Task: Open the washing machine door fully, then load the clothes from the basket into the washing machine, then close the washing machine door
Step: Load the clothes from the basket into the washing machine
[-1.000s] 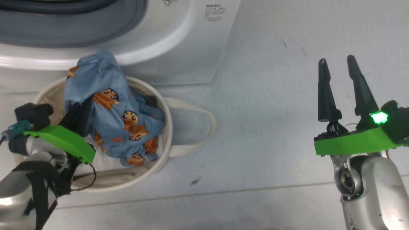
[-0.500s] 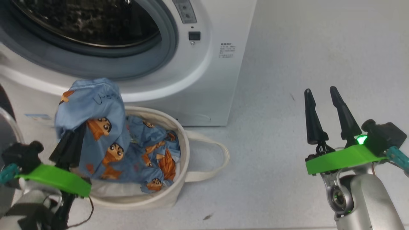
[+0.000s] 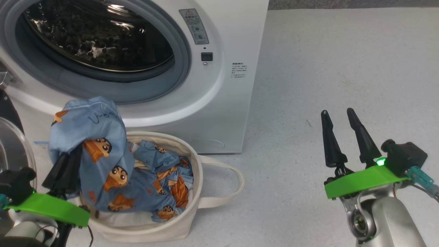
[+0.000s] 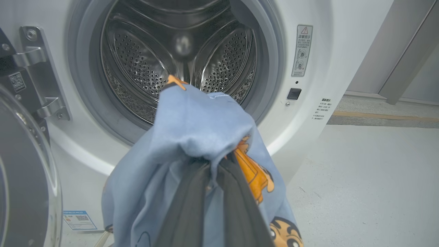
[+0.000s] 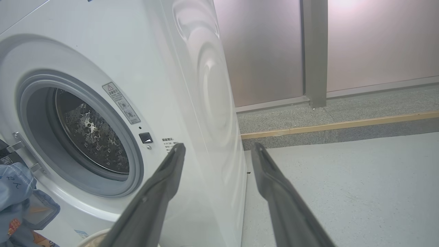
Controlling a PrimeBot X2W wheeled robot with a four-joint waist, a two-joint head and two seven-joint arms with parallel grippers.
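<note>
As the left fingers [image 4: 187, 212] clamp the light blue cartoon-print garment [image 3: 89, 127] over the round cream canvas basket [image 3: 192, 195], the white washing machine's [image 3: 223, 103] steel drum [image 4: 144, 68] lies at their twelve o'clock; the right fingers [image 3: 331, 144] spread wide.

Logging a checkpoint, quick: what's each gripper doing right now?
Left gripper: shut on the blue cartoon-print garment.
Right gripper: open, holding nothing.
</note>
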